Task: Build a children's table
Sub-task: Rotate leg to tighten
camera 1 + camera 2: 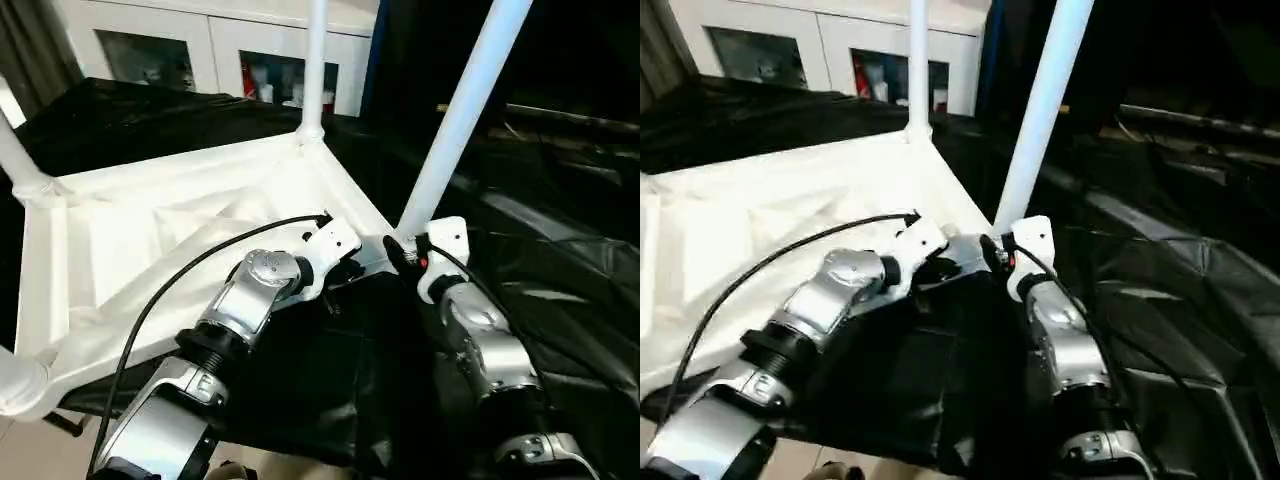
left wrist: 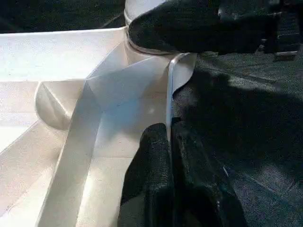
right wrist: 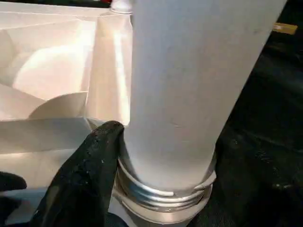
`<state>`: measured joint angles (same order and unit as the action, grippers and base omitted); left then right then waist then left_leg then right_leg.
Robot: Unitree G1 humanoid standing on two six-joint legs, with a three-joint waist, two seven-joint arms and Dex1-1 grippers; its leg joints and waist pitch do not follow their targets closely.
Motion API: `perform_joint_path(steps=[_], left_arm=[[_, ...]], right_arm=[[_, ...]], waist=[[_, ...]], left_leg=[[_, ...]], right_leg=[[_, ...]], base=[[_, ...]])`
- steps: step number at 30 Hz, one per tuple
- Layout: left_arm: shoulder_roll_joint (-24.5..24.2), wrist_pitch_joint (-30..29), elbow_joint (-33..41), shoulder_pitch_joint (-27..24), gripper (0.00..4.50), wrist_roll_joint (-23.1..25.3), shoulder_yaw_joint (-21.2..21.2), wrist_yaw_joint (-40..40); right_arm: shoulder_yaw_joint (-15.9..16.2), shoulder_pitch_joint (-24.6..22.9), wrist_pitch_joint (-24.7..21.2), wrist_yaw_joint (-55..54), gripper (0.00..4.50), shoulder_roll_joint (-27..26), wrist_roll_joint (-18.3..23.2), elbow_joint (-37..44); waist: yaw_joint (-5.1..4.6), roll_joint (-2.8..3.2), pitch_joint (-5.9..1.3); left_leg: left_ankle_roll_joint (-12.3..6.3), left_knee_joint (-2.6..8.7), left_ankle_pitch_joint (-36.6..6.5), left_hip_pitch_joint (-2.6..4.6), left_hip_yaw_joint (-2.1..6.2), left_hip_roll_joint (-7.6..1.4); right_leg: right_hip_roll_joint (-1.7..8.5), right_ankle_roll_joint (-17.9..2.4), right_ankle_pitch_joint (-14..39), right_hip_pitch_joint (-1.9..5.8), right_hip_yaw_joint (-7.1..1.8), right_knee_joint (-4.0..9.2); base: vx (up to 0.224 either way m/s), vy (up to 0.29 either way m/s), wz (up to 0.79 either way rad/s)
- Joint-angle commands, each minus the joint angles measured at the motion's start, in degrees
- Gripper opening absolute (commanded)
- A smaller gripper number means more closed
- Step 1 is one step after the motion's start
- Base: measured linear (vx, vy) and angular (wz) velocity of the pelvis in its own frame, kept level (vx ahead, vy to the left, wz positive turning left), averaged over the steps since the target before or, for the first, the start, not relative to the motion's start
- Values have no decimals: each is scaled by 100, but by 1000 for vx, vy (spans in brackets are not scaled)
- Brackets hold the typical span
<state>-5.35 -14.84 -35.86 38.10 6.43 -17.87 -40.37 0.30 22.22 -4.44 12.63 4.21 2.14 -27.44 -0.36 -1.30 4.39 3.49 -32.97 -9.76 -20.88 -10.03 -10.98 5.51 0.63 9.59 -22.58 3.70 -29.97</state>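
Observation:
The white tabletop [image 1: 150,240] lies upside down on the black-draped work table, with several white tube legs standing up from its corner sockets. My left gripper [image 1: 340,268] is at the near right edge, its fingers [image 2: 158,179] shut on the thin raised rim [image 2: 169,94]. Just to its right, my right gripper [image 1: 398,246] grips the base of the near right leg [image 1: 460,110]. One black finger [image 3: 90,170] presses against the tube just above its metal collar [image 3: 161,198]. The far leg [image 1: 315,60] and a left leg [image 1: 15,150] stand in their sockets.
The black-draped work table [image 1: 560,250] extends to the right and behind. A white cabinet with glass doors [image 1: 200,50] stands at the back. A black cable [image 1: 170,285] arcs over my left forearm. The tabletop's near left corner [image 1: 20,385] overhangs the table edge.

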Motion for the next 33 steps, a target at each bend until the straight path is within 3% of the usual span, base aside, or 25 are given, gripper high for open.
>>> perform_joint_path(steps=[1, 3, 5, 7, 9, 12, 14, 17, 19, 21, 24, 26, 29, 33], left_arm=[[325, 86, -141, -35, 0, -97, -64, 331], [237, 175, -153, -53, 0, -83, -55, 189], [125, 248, -126, -81, 0, -83, -59, 28], [-86, 338, -60, -131, 0, -81, -65, -233], [-401, 395, 51, -191, 0, -99, -78, -649], [-659, 439, 145, -220, 0, -155, -84, -1035], [-807, 471, 210, -232, 0, -212, -93, -1303], [-1055, 583, 337, -269, 0, -338, -141, -1864], [-1218, 663, 438, -303, 0, -427, -177, -2248], [-1341, 771, 520, -334, 0, -498, -208, -2522], [-1420, 830, 576, -353, 0, -564, -221, -2709], [-1479, 806, 698, -388, 0, -689, -226, -2960], [-1494, 774, 766, -410, 0, -744, -216, -3078], [-1479, 780, 794, -421, 0, -749, -205, -3099]], right_arm=[[546, -135, -147, 371, 342, -359, 32, -155], [512, -162, -141, 427, 372, -268, -20, -54], [493, -172, -123, 602, 381, -136, 23, 55], [469, -178, -122, 1046, 381, 171, 144, 246], [520, -190, -132, 1896, 381, 751, 280, 505], [562, -265, -223, 2804, 381, 1270, 522, 841], [569, -314, -316, 3330, 381, 1564, 707, 1052], [603, -382, -504, 4114, 381, 1996, 960, 1337], [655, -400, -615, 4547, 381, 2248, 1078, 1465], [719, -386, -679, 4868, 381, 2430, 1148, 1499], [766, -361, -733, 5048, 381, 2518, 1182, 1527], [776, -275, -776, 5100, 381, 2505, 1179, 1473], [834, -183, -717, 5118, 381, 2475, 1088, 1319], [863, -10, -580, 4859, 381, 2321, 915, 1058]], waist=[[-68, -5, -219], [-61, -35, -218], [-60, -56, -215], [-55, -69, -226], [-5, -80, -246], [38, -100, -238], [67, -113, -229], [107, -90, -253], [128, -109, -255], [138, -114, -272], [147, -122, -292], [145, -131, -287], [154, -104, -313], [184, -87, -296]], left_leg=[[40, 562, -3397, 147, 174, -154], [-11, 550, -3327, 158, 148, -140], [-68, 545, -3236, 123, 144, -124], [-117, 547, -3113, 94, 146, -128], [-243, 549, -2690, 51, 108, -148], [-409, 527, -2397, 20, 60, -149], [-444, 519, -2291, 7, 51, -156], [-435, 513, -1963, -8, 40, -194], [-447, 493, -1889, 15, 19, -194], [-466, 467, -1704, -8, 9, -197], [-552, 421, -1373, -18, -21, -190], [-546, 408, -1301, -41, -18, -186], [-554, 385, -1023, -23, -30, -201], [-497, 395, -1065, 8, -45, -207]], right_leg=[[217, -424, 3243, 69, -27, 444], [236, -536, 3181, 27, -68, 442], [247, -531, 3276, 41, -74, 439], [268, -527, 3262, 68, -83, 425], [281, -654, 2850, 105, -139, 372], [278, -818, 2650, 100, -177, 330], [283, -824, 2715, 105, -195, 315], [272, -980, 2347, 139, -208, 244], [257, -1047, 2219, 122, -216, 230], [254, -1174, 1976, 125, -234, 169], [235, -1368, 1473, 136, -236, 97], [231, -1413, 1412, 145, -234, 56], [226, -1550, 1018, 165, -226, 5], [209, -1599, 1038, 154, -221, 6]], base=[[0, 0, 0], [0, 0, 0], [0, 0, 0], [0, 0, 0], [0, 0, 0], [0, 0, 0], [11, -26, 2], [17, -35, 2], [0, 0, 0], [0, 0, 0], [63, -39, 6], [26, -14, 2], [0, 0, 0], [0, 0, 0]])
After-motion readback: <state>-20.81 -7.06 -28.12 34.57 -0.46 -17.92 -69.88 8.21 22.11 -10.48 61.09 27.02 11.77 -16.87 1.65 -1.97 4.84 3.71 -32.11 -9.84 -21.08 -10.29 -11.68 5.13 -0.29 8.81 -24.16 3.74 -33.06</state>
